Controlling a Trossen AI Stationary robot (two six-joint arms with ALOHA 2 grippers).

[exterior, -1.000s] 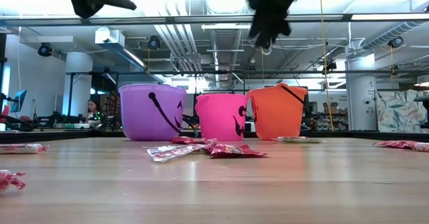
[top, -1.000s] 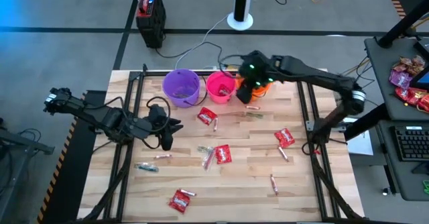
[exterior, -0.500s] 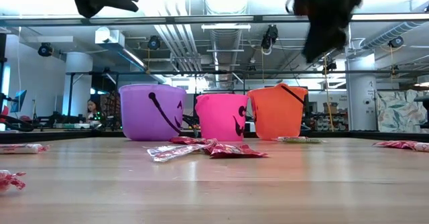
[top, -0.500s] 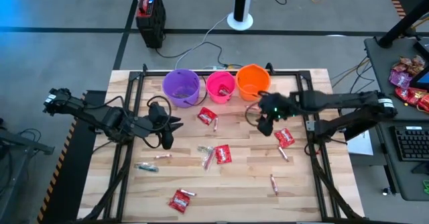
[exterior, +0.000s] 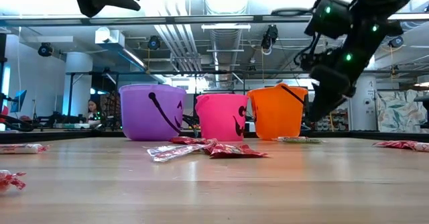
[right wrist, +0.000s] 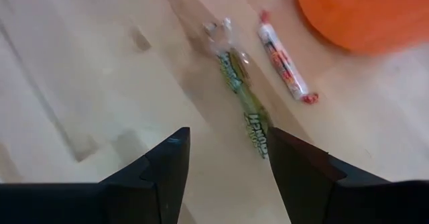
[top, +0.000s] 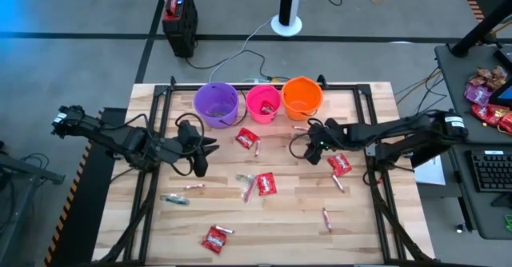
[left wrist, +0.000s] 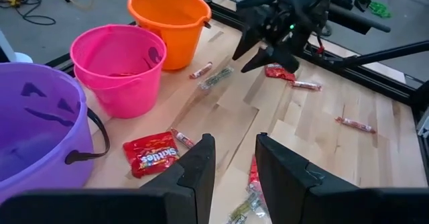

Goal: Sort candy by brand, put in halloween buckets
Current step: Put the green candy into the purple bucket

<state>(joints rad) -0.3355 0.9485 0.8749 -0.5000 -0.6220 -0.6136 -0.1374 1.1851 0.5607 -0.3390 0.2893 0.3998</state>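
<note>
Three buckets stand in a row at the table's far edge: purple (top: 216,103), pink (top: 263,103) and orange (top: 302,97). Red packets (top: 246,137) (top: 266,184) (top: 339,164) and thin sticks lie scattered on the wood. My right gripper (top: 306,145) is open and empty. It hangs low just in front of the orange bucket, above a greenish stick (right wrist: 244,103) that lies flat beside a pink-white stick (right wrist: 285,63). My left gripper (top: 200,151) is open and empty. It is held high, left of the middle, in front of the purple bucket.
More candy lies toward the near edge: a red packet (top: 214,238), a stick (top: 326,217) and sticks near the left (top: 176,199). A dark frame (top: 364,115) runs around the table. A heap of wrappers (top: 488,99) lies on a side desk at the right.
My right gripper has left its place above the orange bucket. It has gone toward the table's near and right edges, then come down low over the sticks in front of that bucket. The candy on the table has not moved.
</note>
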